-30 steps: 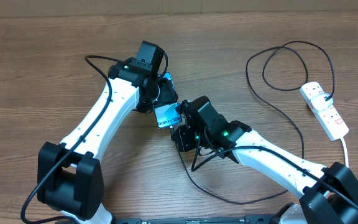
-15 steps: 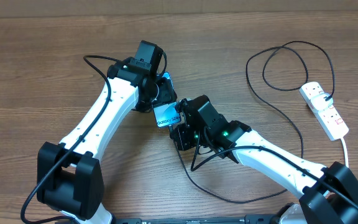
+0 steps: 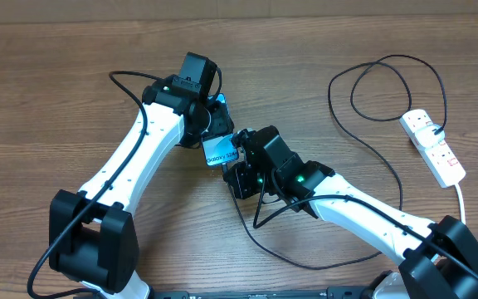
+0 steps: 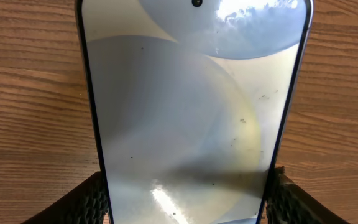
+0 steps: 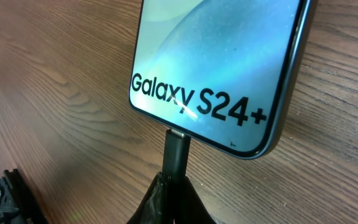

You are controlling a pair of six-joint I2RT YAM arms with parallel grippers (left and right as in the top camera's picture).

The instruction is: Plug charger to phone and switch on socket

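The phone (image 3: 220, 149) is lifted off the table between the two arms, its "Galaxy S24+" end toward my right arm. My left gripper (image 3: 212, 124) holds the phone (image 4: 191, 124), one finger (image 4: 95, 200) pressed on each long edge. My right gripper (image 5: 176, 186) is shut on the charger's black connector (image 5: 176, 152). The connector's tip meets the bottom edge of the phone (image 5: 222, 56), with a sliver of metal plug still showing. The charger cable (image 3: 331, 93) loops across the table to the socket (image 3: 434, 147) at the far right.
The socket's thick white cord (image 3: 461, 199) runs off toward the front right edge. Slack charger cable (image 3: 305, 262) curls on the wood in front of my right arm. Brown wooden tabletop (image 3: 56, 108) lies to the left.
The phone and my left gripper have shifted slightly up and to the left. My right gripper has followed with the connector at the phone's end.
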